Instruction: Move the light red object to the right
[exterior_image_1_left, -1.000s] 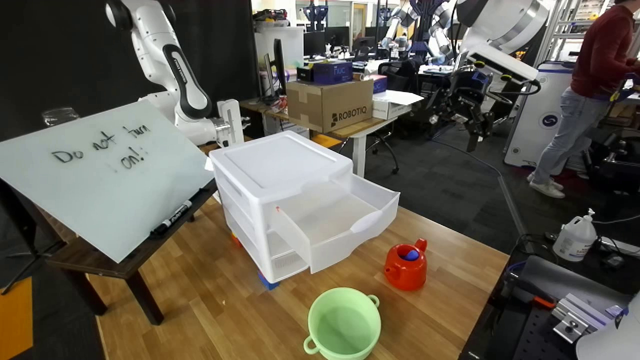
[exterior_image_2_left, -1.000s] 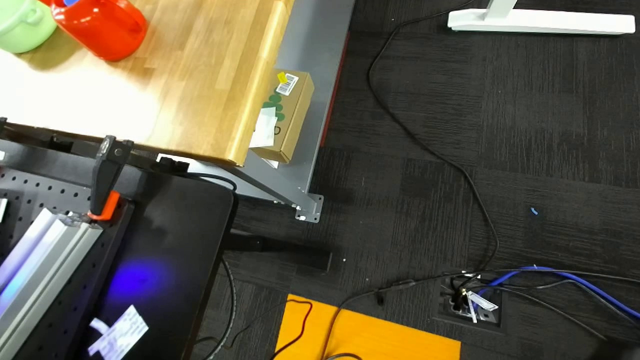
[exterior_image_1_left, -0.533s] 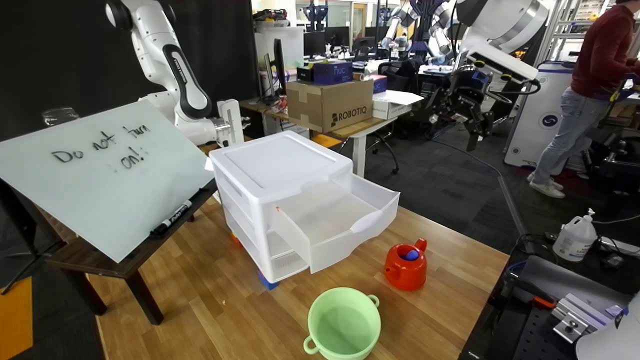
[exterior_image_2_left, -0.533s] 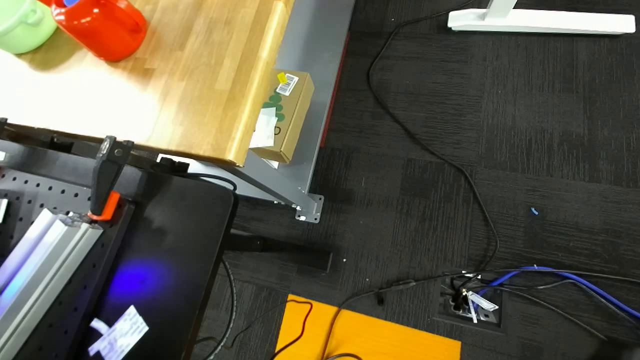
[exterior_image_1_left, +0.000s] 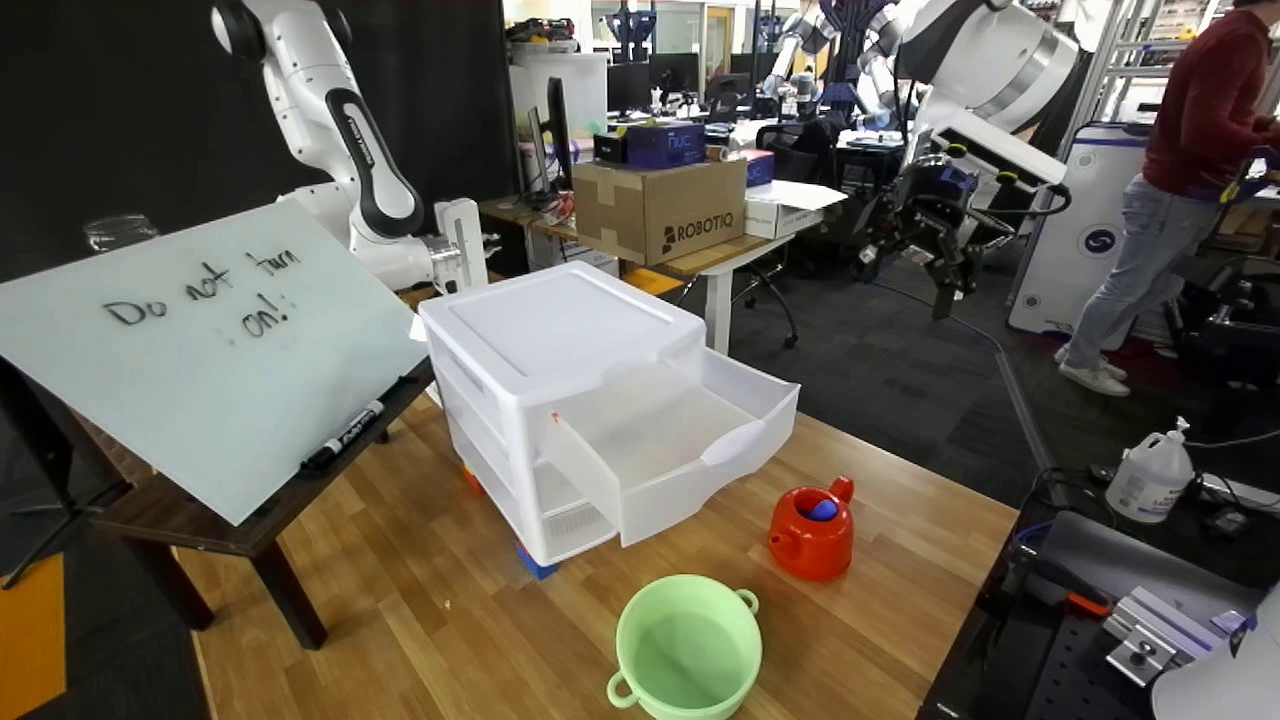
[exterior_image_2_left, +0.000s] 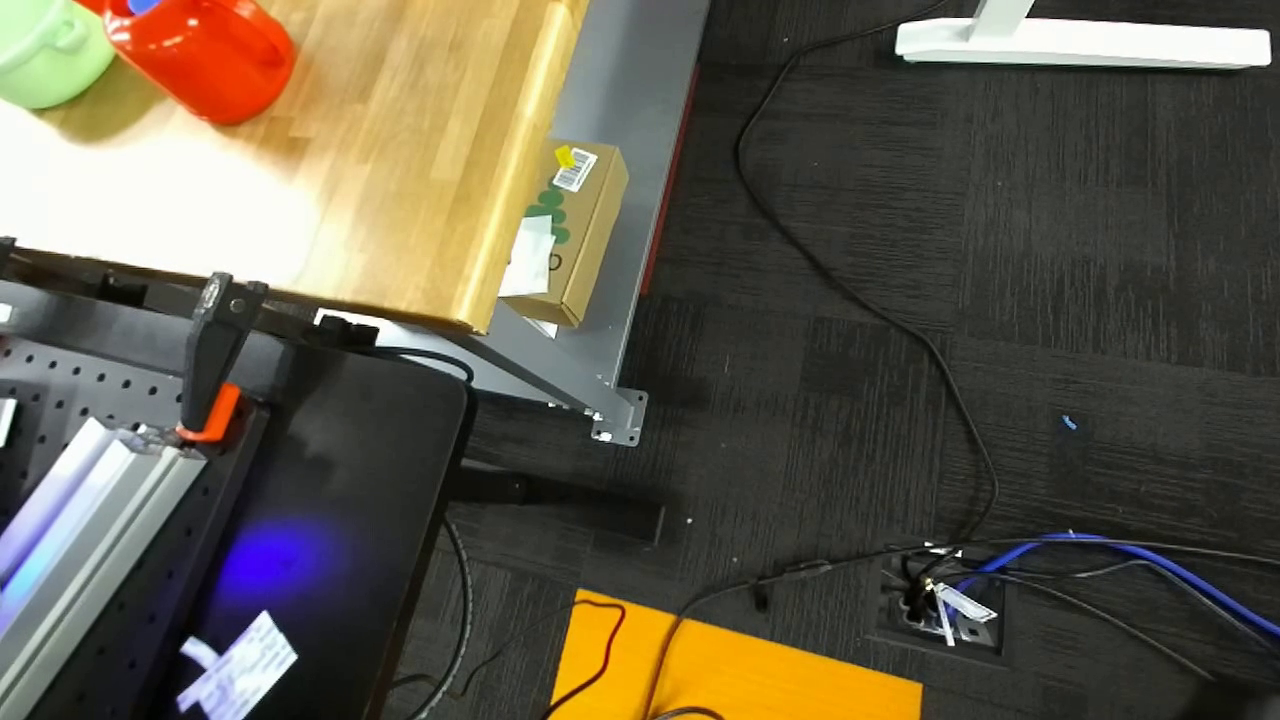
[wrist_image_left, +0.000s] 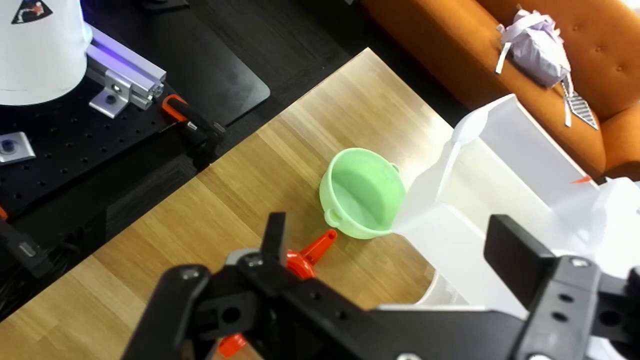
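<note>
Wrist view, gripper (wrist_image_left: 387, 231): we see its fingers (wrist_image_left: 274, 237) wide apart, holding nothing, and judge it well above the green bowl (wrist_image_left: 367, 195).
Red pot (exterior_image_1_left: 815, 550): upright on the table (exterior_image_1_left: 880, 640), near the green bowl, not touching it. One finger hides part of it in our wrist view, so aiming from there alone could land that finger on the pot and tip it.
Spout (wrist_image_left: 320, 246): aimed toward the green bowl; if we pinch only this, the pot may swing or slip.
Open drawer (exterior_image_1_left: 665, 430): juts out near the green bowl, above table level; a low sideways path could clip it.
Table edge (exterior_image_2_left: 518, 170): past the pot from the green bowl; too long a push that way could send the pot over.
</note>
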